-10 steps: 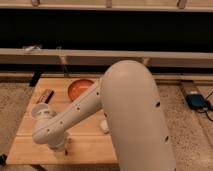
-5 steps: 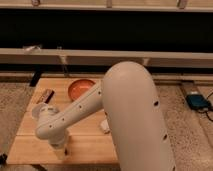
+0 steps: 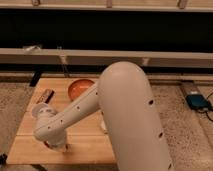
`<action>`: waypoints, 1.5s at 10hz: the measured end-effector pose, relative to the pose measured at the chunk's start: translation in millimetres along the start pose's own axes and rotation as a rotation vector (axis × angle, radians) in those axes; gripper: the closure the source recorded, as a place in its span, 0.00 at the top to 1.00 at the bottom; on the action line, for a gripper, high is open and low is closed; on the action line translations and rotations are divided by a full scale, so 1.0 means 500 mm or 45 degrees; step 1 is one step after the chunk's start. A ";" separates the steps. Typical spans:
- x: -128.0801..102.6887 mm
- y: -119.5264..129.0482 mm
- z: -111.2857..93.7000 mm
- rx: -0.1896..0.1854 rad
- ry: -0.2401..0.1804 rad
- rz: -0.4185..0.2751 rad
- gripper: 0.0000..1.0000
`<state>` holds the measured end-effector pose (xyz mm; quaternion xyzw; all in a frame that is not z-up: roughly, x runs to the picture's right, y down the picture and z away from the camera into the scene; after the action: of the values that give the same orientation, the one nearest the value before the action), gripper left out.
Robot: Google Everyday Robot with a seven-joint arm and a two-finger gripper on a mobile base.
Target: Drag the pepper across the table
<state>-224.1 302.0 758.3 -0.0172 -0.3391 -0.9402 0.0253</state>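
The pepper (image 3: 49,144) shows only as a small dark red patch on the light wooden table (image 3: 27,147), near the front left edge; the arm hides most of it. My gripper (image 3: 60,146) is down at the table top right beside that patch, at the end of the big white arm (image 3: 122,110) that reaches in from the right. I cannot tell if the gripper touches or holds the pepper.
An orange bowl (image 3: 79,88) sits at the back of the table, a dark brown bar (image 3: 45,95) at the back left. A white cup (image 3: 40,110) stands left of the forearm. A blue object (image 3: 197,101) lies on the floor at right.
The arm has barely shifted. The gripper stays low at the front left of the table, by the red patch.
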 end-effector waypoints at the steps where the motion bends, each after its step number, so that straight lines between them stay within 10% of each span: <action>1: -0.001 0.000 0.000 -0.001 -0.001 0.002 0.05; 8: -0.029 0.043 -0.011 -0.067 -0.064 0.002 0.00; 12: -0.041 0.050 0.002 -0.156 -0.253 -0.071 0.00; 15: -0.044 0.053 0.003 -0.163 -0.278 -0.077 0.00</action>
<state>-200.7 283.5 775.3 -0.1109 -0.2796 -0.9528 -0.0412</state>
